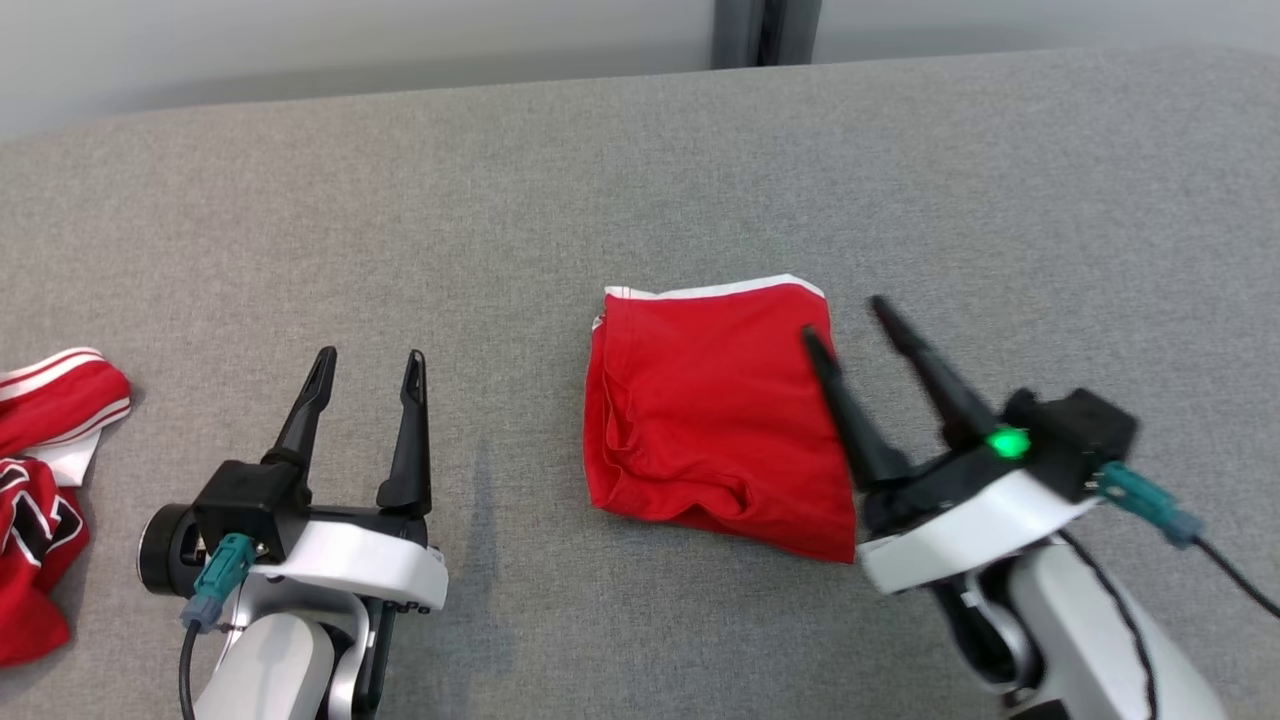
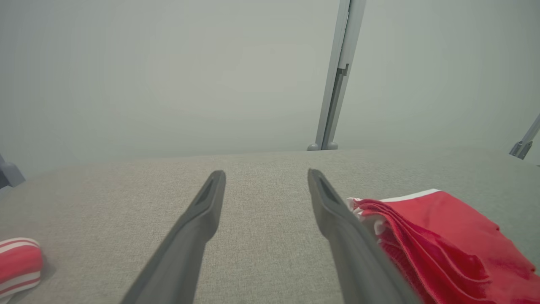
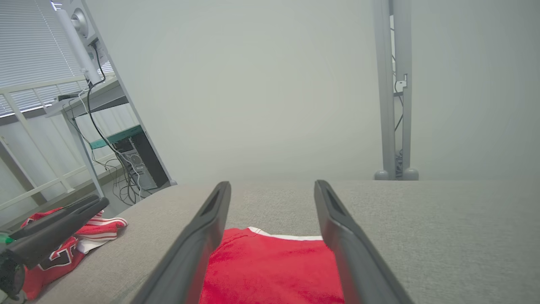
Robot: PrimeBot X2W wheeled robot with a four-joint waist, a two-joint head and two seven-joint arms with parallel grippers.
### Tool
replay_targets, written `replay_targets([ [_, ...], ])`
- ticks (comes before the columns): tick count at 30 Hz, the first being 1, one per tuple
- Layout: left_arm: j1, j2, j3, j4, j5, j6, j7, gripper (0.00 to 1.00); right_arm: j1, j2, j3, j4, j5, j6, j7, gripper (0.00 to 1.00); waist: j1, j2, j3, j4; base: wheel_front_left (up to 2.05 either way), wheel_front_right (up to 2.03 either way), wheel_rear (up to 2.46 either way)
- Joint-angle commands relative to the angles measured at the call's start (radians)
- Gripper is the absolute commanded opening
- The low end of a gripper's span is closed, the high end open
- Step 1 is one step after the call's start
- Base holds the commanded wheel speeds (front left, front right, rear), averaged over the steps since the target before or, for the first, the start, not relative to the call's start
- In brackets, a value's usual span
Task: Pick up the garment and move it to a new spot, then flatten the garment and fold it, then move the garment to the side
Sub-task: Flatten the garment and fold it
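Note:
The garment point(image 1: 712, 415) is red with a white trim and lies folded into a rough square on the grey table point(image 1: 640, 180). Its layered left edge shows in the left wrist view point(image 2: 447, 245), and its top face in the right wrist view point(image 3: 274, 270). My right gripper point(image 1: 842, 316) hovers open over the garment's right edge, fingers apart and holding nothing. Well left of the garment, my left gripper point(image 1: 370, 354) stands open above bare table, empty.
A heap of other red and white clothing point(image 1: 45, 480) lies at the table's left edge, also seen in the right wrist view point(image 3: 71, 245). A grey post point(image 1: 765, 30) stands behind the table's far edge. A desk with cables point(image 3: 105, 139) stands off to one side.

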Motion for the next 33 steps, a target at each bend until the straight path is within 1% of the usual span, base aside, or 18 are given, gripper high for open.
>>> replay_targets([
  [1, 0.018, 0.008, 0.006, -0.009, -0.001, 0.009, 0.001, 1.00, 0.029, -0.017, -0.064, -0.016, -0.037, 0.000, -0.007, 1.00, 0.0000, 0.0000, -0.016, -0.007, 0.00, 0.00, 0.00],
  [2, 0.020, 0.011, 0.008, -0.013, -0.001, 0.013, 0.002, 1.00, 0.043, -0.024, -0.105, -0.022, -0.059, 0.000, -0.008, 1.00, 0.0000, 0.0000, -0.023, -0.008, 0.00, 0.00, 0.00],
  [3, 0.020, 0.011, 0.008, -0.013, -0.001, 0.013, 0.002, 1.00, 0.043, -0.024, -0.105, -0.022, -0.059, 0.000, -0.008, 1.00, 0.0000, 0.0000, -0.023, -0.008, 0.00, 0.00, 0.00],
  [4, 0.026, 0.016, 0.011, -0.022, -0.001, 0.017, 0.003, 1.00, 0.068, -0.036, -0.181, -0.034, -0.097, 0.000, -0.005, 1.00, 0.0000, 0.0000, -0.034, -0.009, 0.00, 0.00, 0.00],
  [7, 0.042, 0.025, 0.013, -0.031, -0.001, 0.023, 0.004, 1.00, 0.109, -0.052, -0.288, -0.046, -0.145, 0.000, 0.011, 1.00, 0.0000, 0.0000, -0.052, -0.007, 0.00, 0.00, 0.00],
  [8, 0.042, 0.025, 0.013, -0.031, -0.001, 0.023, 0.004, 1.00, 0.109, -0.052, -0.288, -0.046, -0.145, 0.000, 0.011, 1.00, 0.0000, 0.0000, -0.052, -0.007, 0.00, 0.00, 0.00],
  [10, 0.059, 0.034, 0.017, -0.043, -0.002, 0.030, 0.005, 1.00, 0.144, -0.059, -0.350, -0.067, -0.174, 0.000, 0.030, 1.00, 0.0000, 0.0000, -0.073, -0.009, 0.00, 0.00, 0.00],
  [11, 0.066, 0.037, 0.017, -0.047, -0.001, 0.033, 0.006, 1.00, 0.156, -0.059, -0.363, -0.073, -0.182, 0.000, 0.038, 1.00, 0.0000, 0.0000, -0.081, -0.009, 0.00, 0.00, 0.00],
  [18, 0.140, 0.063, 0.019, -0.077, -0.007, 0.050, 0.021, 1.00, 0.224, -0.048, -0.385, -0.101, -0.204, 0.000, 0.089, 1.00, 0.0000, 0.0000, -0.160, -0.022, 0.00, 0.00, 0.00],
  [26, 0.226, 0.090, 0.015, -0.110, -0.007, 0.070, 0.048, 1.00, 0.308, -0.046, -0.389, -0.113, -0.213, 0.000, 0.129, 1.00, 0.0000, 0.0000, -0.243, -0.014, 0.00, 0.00, 0.00],
  [33, 0.277, 0.124, 0.030, -0.145, -0.005, 0.095, 0.068, 1.00, 0.368, -0.042, -0.404, -0.144, -0.221, 0.000, 0.157, 1.00, 0.0000, 0.0000, -0.278, -0.002, 0.00, 0.00, 0.00],
])
